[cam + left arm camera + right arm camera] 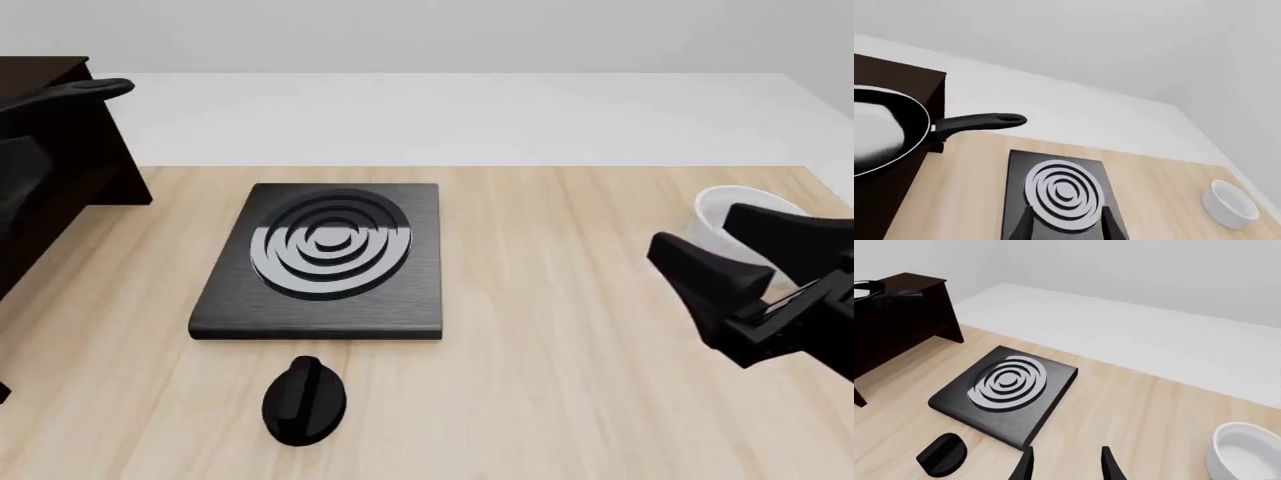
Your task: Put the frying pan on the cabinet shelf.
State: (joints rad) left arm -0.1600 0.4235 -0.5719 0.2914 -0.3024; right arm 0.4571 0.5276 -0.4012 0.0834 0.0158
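The right gripper (727, 300) hangs over the table's (561, 400) near right with fingers parted, grasping nothing; the left gripper (1066, 225) shows spread, empty fingertips by the cabinet; the white bowl (727, 215) beyond sits empty; farthest left, the frying pan (884, 127) rests atop the dark cabinet (60, 170), its handle overhanging the edge.

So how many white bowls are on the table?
1: a round white ceramic bowl at the light wooden table's far right edge, partly hidden behind the right gripper in the front view.
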